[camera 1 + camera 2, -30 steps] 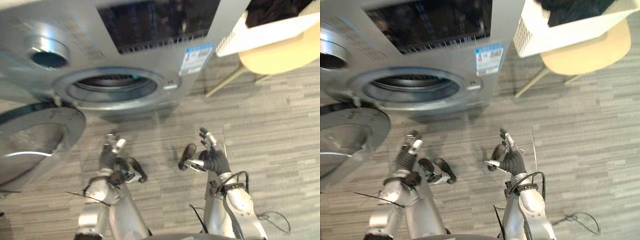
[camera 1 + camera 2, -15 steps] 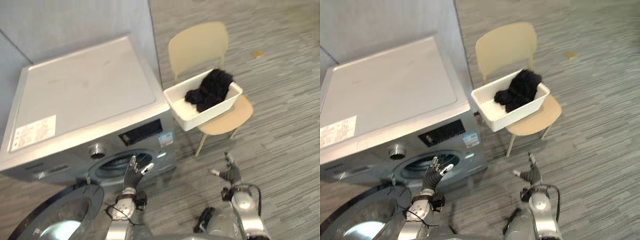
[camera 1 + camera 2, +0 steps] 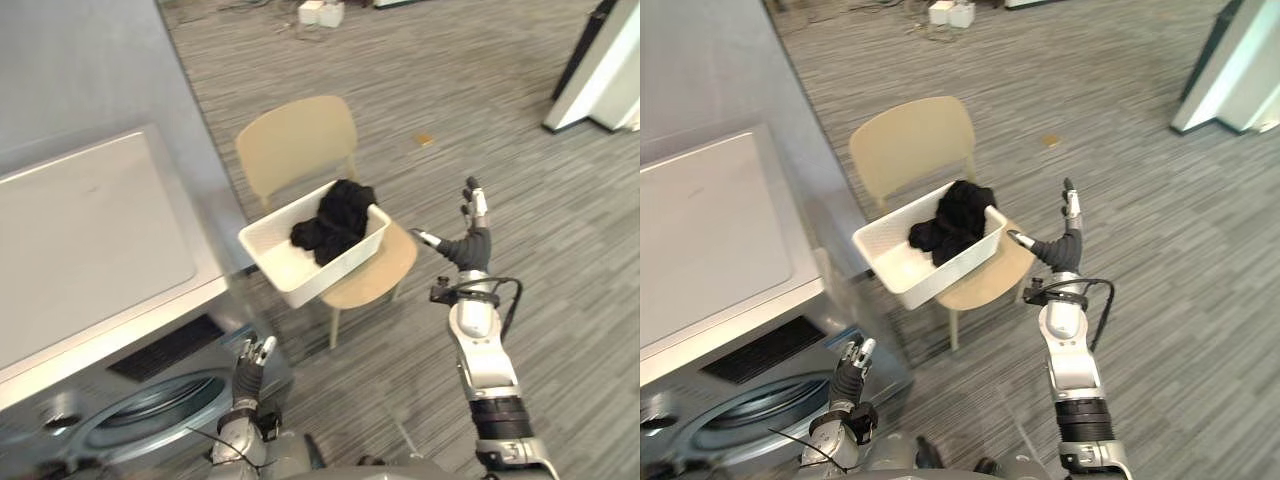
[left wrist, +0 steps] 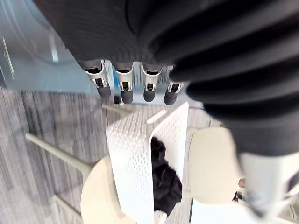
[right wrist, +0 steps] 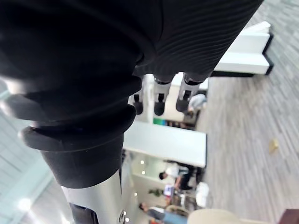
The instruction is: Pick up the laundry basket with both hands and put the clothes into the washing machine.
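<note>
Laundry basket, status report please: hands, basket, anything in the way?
Left hand open, low by the washing machine; right hand open, raised beside the chair. Laundry basket on the chair, black clothes inside, untouched. Washing machine corner near its left end.

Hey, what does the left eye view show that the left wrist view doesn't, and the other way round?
The left eye view adds the right hand, held up with straight fingers apart from the chair, and the washing machine with its round opening. The left wrist view adds the perforated side wall of the basket and the left hand close up, fingers straight, touching nothing. Both share the white basket on the chair with black clothes inside.
</note>
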Controlling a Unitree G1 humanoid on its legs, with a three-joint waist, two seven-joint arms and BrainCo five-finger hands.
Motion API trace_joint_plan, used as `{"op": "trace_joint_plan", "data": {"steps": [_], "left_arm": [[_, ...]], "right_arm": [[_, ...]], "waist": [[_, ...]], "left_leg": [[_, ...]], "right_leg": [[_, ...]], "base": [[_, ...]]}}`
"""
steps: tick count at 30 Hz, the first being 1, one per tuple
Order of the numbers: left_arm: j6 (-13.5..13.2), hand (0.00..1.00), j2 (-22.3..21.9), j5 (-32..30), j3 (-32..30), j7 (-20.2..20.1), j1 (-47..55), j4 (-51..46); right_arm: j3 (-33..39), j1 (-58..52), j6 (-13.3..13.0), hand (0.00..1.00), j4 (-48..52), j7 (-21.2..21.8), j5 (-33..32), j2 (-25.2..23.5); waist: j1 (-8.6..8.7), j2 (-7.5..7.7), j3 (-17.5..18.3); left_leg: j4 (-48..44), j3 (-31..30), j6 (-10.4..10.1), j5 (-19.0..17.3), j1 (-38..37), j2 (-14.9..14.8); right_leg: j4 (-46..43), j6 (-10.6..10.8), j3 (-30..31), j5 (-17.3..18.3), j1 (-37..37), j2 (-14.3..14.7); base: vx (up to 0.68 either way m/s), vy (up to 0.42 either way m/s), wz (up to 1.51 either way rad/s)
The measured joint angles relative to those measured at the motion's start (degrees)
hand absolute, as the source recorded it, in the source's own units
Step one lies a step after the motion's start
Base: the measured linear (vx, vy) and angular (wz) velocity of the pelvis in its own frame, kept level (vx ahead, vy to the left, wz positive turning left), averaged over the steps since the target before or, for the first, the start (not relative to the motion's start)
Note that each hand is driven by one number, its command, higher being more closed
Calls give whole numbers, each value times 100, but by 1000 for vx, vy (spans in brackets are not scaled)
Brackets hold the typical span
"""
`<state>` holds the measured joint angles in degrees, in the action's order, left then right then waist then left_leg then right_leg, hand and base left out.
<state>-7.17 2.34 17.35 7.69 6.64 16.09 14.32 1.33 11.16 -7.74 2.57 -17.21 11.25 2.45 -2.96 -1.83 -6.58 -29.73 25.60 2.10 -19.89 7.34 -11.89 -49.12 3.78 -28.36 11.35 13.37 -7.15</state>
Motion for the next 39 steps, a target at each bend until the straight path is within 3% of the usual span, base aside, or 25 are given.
{"op": "trace_joint_plan", "data": {"steps": [2,5,7,8,9,10,11,12,13,14,16,17,18,20,21,22,24,26,27,30,31,32,33,35,39], "left_arm": [[68,0,-29,-4,139,-56,-169,-13],[69,0,-55,-23,107,-65,-366,-18],[59,0,-21,-85,-33,-53,-394,-14],[56,0,61,-128,-136,-23,-329,-18],[71,0,126,-128,-195,-17,-279,37],[75,0,118,-129,-257,-13,-226,79],[116,0,-37,-107,-395,-14,-1,106],[142,0,-102,-91,-417,-14,80,106],[210,0,-225,-26,-433,-20,191,109],[233,0,-289,-3,-409,-29,212,109],[233,0,-446,27,-272,-140,273,92],[226,0,-450,49,-249,-217,286,33],[221,0,-441,51,-252,-282,298,-24],[147,0,-363,69,-199,-452,366,-263],[129,0,-313,87,-172,-512,383,-319],[138,0,-134,118,-92,-592,349,-331],[188,0,99,142,133,-690,231,-321],[192,0,316,98,333,-813,79,-296],[190,0,328,96,311,-806,47,-284],[94,0,599,109,320,-921,-72,-271],[86,0,674,131,320,-964,-72,-272],[74,0,767,180,321,-1029,-83,-259],[95,0,758,186,325,-1040,-74,-265],[105,0,697,231,400,-1115,63,-277],[165,0,490,230,698,-1368,234,-285]], "right_arm": [[-7,2,-97,0,221,79,0,180],[-20,13,-100,0,265,133,-47,392],[-132,18,-100,0,271,315,-88,534],[-306,36,-102,0,280,455,-220,593],[-444,51,-104,0,273,532,-293,607],[-556,97,-103,0,264,585,-335,643],[-827,227,-104,0,258,687,-402,776],[-901,283,-105,0,245,744,-402,824],[-1009,420,-126,0,132,772,-406,954],[-1038,489,-151,0,30,781,-407,1038],[-1078,557,-194,0,-193,870,-383,1396],[-1099,594,-203,0,-193,968,-337,1636],[-1124,658,-208,0,-202,1018,-227,1754],[-1232,944,-328,0,-518,1151,77,2145],[-1237,966,-323,0,-647,1170,135,2191],[-1244,956,-298,0,-793,1233,403,2197],[-1238,953,-299,0,-792,1384,738,2420],[-1292,917,-386,0,-783,1512,1018,2983],[-1340,918,-447,0,-782,1531,1082,3164],[-1588,1027,-708,0,-868,1747,1419,3830],[-1683,1127,-720,0,-932,1751,1430,3873],[-1805,1307,-730,0,-1023,1763,1451,3913],[-1884,1485,-726,0,-1141,1855,1477,3934],[-2108,1647,-749,0,-1249,1885,1468,4062],[-2301,1846,-768,0,-1248,1978,1351,4191]], "waist": [[81,-21,-3],[137,-136,-61],[212,-133,-60],[159,-40,-21],[83,22,33],[-27,-9,51],[-124,-138,95],[-122,-120,90],[-109,-64,66],[-126,-19,29],[-274,95,-48],[-293,77,-33],[-305,48,-14],[-410,-106,60],[-415,-119,72],[-359,-42,59],[-232,90,-17],[-99,90,-20],[-102,125,2],[-138,244,-75],[-146,299,-105],[-135,364,-167],[-149,295,-241],[-276,307,-279],[-248,241,-635]], "left_leg": [[199,-437,-82,41,-161,52],[215,-1178,-254,137,-157,-89],[-49,-1614,-609,167,18,-339],[-137,-1874,-1182,11,42,-643],[-149,-1988,-1492,-40,49,-861],[-146,-2063,-1558,-8,36,-1081],[-160,-2286,-1440,292,85,-1583],[-238,-2360,-1196,490,151,-1683],[-633,-2382,-384,964,403,-1826],[-898,-2388,-44,1127,557,-1849],[-1770,-2375,-570,681,867,-1277],[-1852,-2292,-831,467,1012,-783],[-1785,-2115,-876,395,1081,-598],[-1074,-1270,-511,272,1218,-228],[-927,-1232,-232,156,1211,-209],[-806,-1436,-186,112,1210,-84],[-555,-1996,-254,201,1257,253],[-254,-2797,-227,450,1264,594],[-174,-2963,-256,510,1266,683],[-131,-3752,-477,688,1420,1074],[-174,-3854,-532,719,1473,1122],[-282,-4001,-645,753,1583,1162],[-188,-4285,-858,888,1641,1057],[277,-4203,-963,1065,1510,769],[486,-2816,-831,1254,1508,156]], "right_leg": [[-502,-163,-165,521,294,-681],[125,-222,288,635,285,-1265],[850,-175,1145,458,170,-1226],[1681,95,1713,-107,-81,-997],[1787,709,1870,292,-202,-744],[1776,669,1796,545,-231,-536],[1567,314,1686,712,-157,-46],[1513,218,1635,756,-148,70],[1635,28,1568,770,-276,265],[1788,-51,1574,761,-416,326],[2406,-276,1609,594,-881,399],[2707,-329,1590,493,-1041,419],[2808,-362,1591,451,-1063,452],[2978,-375,1589,400,-1073,732],[2931,-365,1552,407,-1070,806],[2727,-321,1370,432,-1027,782],[1962,-317,1333,431,-719,685],[696,-630,1989,515,-68,613],[705,-652,2247,691,3,619],[1529,-112,3048,933,142,328],[1756,-65,2997,836,151,222],[1961,222,2971,693,145,142],[2015,97,2649,619,76,286],[2117,4,2392,550,13,427],[2133,-21,2025,535,-101,446]], "base": [[264,-260,81],[230,-321,107],[201,-518,127],[222,-760,90],[181,-696,44],[223,-809,-20],[191,-641,-34],[226,-703,-27],[136,-435,-5],[196,-542,-14],[168,-370,-14],[110,-155,-7],[133,-144,-17],[142,-94,-22],[161,-68,23],[151,-54,75],[150,-51,128],[189,-124,185],[184,-182,178],[102,-199,157],[76,-337,120],[45,-378,106],[-1,-467,92],[-43,-387,58],[-36,-166,38]]}}
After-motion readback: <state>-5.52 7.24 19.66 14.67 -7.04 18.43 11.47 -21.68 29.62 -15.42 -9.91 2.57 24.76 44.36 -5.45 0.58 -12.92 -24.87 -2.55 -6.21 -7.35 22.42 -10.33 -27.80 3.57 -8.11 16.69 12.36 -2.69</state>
